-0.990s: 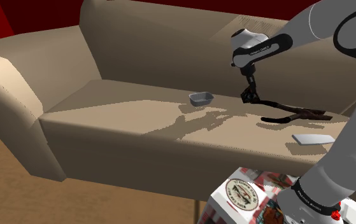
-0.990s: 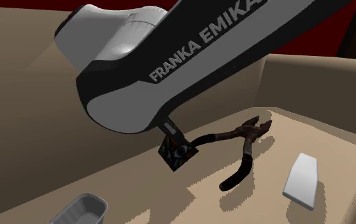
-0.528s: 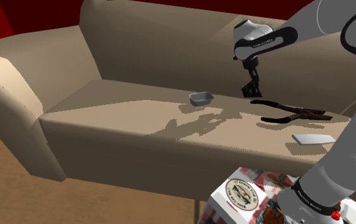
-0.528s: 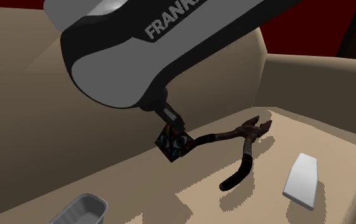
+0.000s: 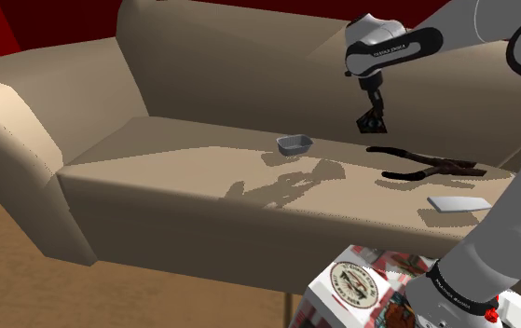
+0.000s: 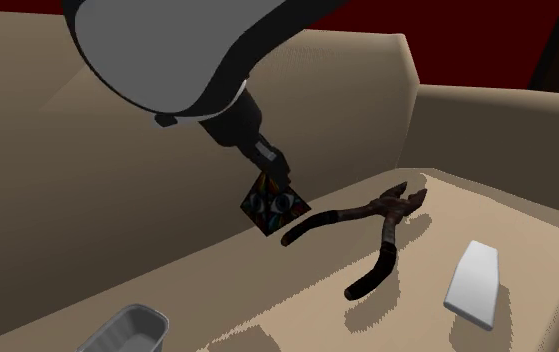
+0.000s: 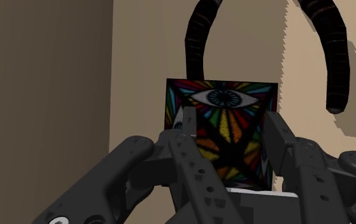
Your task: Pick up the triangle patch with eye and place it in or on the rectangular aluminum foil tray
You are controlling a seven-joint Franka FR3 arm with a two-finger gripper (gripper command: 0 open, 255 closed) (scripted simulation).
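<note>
A big tan sofa (image 5: 156,158) is taking up most of the shoulder view. The white arm (image 5: 519,214) is rising from its box stand (image 5: 351,284) at about 5 o'clock in that view. It is bending over the seat toward 1 o'clock.

Dark pliers (image 5: 426,166) with curved handles are lying on the seat. In the second exterior view the pliers (image 6: 382,225) are lying with their handles spread apart. A flat white piece (image 5: 457,202) is lying on the seat near the pliers, at about 5 o'clock from them. A small grey foil tray (image 5: 294,144) is sitting on the seat too, well apart from the pliers.

The black gripper (image 5: 372,110) is hanging in the air above the seat, in front of the sofa back. Its fingers (image 7: 186,124) are squeezing the patch with the eye (image 7: 224,95) between them, one on each side. The patch looks like a square with rainbow stripes, and the eye is sitting near its far edge.

In the shoulder view the patch (image 5: 372,121) is up off the seat. The tray is at about 8 o'clock from it and the pliers are at about 4 o'clock. In the second exterior view the patch (image 6: 272,203) is hanging tilted, just beside the tip of one pliers handle. The tray (image 6: 122,330) is down at about 7 o'clock from it.
</note>
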